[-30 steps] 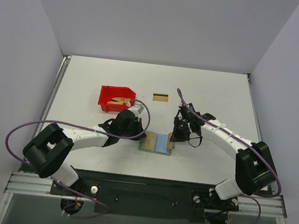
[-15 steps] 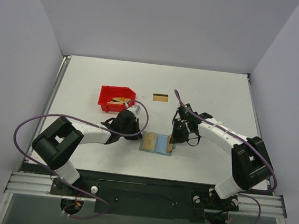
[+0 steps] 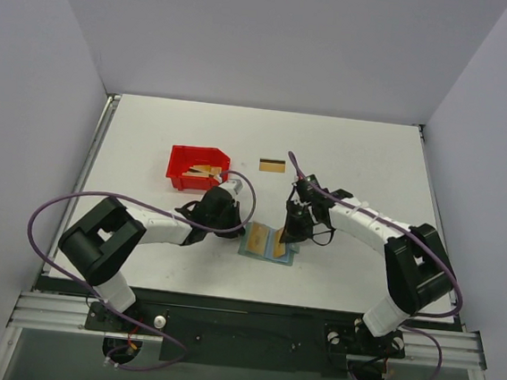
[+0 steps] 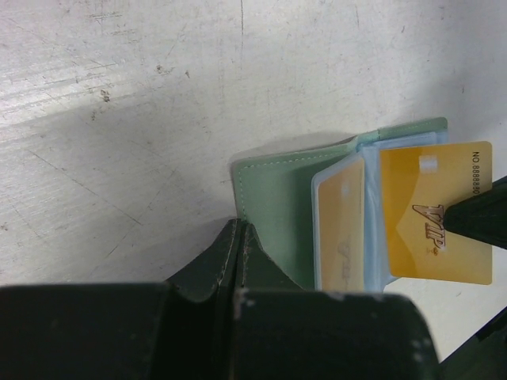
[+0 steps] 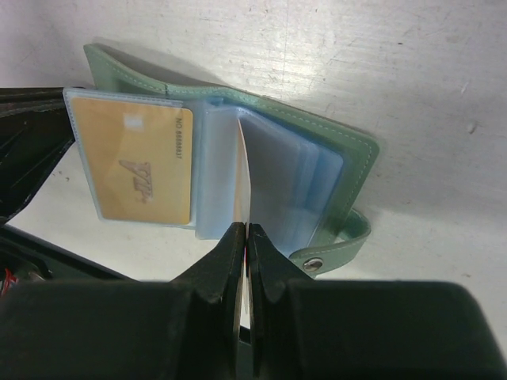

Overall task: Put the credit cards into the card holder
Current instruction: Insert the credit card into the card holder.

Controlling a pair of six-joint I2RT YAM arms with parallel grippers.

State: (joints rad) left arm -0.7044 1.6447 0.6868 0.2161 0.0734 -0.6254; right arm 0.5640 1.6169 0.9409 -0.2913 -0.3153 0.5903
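While the card holder [image 3: 266, 250] lies open on the near middle of the table [image 3: 364, 156], it is hemmed in on both sides. The left gripper [image 4: 240, 237], fingers closed together, rests its tips on the corner of the green cover. The right gripper [image 5: 244, 237] is pinched on a held card [image 4: 432, 210] over the blue pockets. Bare tabletop lies free on the far side and along the near edge. A pocketed card [image 5: 135, 170] sits in a clear leaf just beside the held one, which the right wrist view shows edge-on. A red bin [image 3: 181, 161] with tan pieces inside stands near the left arm, and a lone card [image 3: 272, 165] lies well apart, farther back. The white surface is scuffed and scratched, with pale grey walls [image 3: 277, 40] on three sides. A second ago the right gripper was at the holder's right edge; it is now over the right half, and the bin and lone card have not moved.
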